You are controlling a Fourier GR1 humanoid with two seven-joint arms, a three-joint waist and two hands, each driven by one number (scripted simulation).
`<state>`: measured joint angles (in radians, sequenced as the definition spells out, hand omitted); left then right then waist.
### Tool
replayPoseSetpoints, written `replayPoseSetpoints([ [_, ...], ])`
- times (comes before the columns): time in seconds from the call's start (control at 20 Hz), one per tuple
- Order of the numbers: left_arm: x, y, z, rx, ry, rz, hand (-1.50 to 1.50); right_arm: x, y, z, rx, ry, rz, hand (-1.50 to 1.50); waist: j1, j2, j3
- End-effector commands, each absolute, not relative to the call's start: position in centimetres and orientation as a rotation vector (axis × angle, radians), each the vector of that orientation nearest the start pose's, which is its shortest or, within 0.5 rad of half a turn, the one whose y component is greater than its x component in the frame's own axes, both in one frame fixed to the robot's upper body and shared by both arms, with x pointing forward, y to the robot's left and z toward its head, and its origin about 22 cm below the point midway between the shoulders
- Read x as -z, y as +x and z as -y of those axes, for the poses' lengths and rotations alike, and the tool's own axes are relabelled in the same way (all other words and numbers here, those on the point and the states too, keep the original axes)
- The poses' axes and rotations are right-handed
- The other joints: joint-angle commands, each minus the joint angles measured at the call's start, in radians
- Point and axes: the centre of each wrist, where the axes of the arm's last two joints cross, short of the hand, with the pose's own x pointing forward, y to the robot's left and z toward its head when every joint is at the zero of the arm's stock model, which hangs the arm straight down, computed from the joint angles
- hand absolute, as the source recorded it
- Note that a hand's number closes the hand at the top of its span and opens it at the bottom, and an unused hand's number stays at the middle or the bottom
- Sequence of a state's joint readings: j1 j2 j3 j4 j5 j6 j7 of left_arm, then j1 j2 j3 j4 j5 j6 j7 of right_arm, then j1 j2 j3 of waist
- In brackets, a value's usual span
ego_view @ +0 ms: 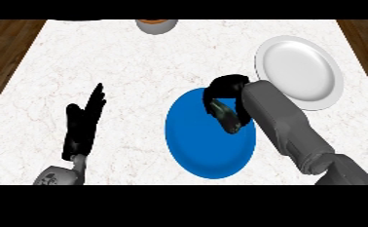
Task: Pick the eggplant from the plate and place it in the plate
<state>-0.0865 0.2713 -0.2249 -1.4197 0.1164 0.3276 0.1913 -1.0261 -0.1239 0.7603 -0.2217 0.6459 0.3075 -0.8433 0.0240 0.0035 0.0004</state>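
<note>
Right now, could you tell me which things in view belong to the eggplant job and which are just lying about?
Part of the job:
- blue plate
- white plate
- right hand, curled over the blue plate; the eggplant is visible in its grip

Lying about:
- bowl at the counter's far edge
- left hand, open and resting at the left

Glossy white plate [298,72], matt blue plate [197,148], marbled stone counter [144,65].
</note>
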Motion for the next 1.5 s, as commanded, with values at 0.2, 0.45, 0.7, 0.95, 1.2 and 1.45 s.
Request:
replayPoseSetpoints([
  [0.2,2.3,24.7,-25.8,0.011,0.275,1.261,0.0,0.8,41.0,21.2,-1.774,-0.087,1.439,1.5,-0.052,-0.015,-0.001],
  [0.45,2.4,24.0,-26.6,-0.003,0.266,1.266,0.0,-0.2,40.9,24.6,-1.549,-0.39,1.626,1.5,-0.07,-0.022,-0.002],
  [0.7,2.4,23.1,-27.7,-0.007,0.289,1.253,0.0,-3.3,40.7,26.8,-1.435,-0.397,1.786,1.5,-0.077,-0.028,-0.003],
  [0.95,1.7,22.8,-27.2,-0.009,0.268,1.251,0.0,-6.9,40.7,29.2,-1.12,-0.598,1.982,1.5,-0.084,-0.03,-0.002],
  [1.2,1.1,24.1,-25.8,0.005,0.265,1.26,0.0,-9.5,39.2,30.4,-0.987,-0.68,1.889,1.5,-0.056,-0.017,-0.002],
  [1.45,1.3,25.3,-26.3,0.027,0.264,1.292,0.0,-10.6,37.5,33.6,-0.963,-0.739,1.799,1.5,-0.031,-0.006,-0.001],
])
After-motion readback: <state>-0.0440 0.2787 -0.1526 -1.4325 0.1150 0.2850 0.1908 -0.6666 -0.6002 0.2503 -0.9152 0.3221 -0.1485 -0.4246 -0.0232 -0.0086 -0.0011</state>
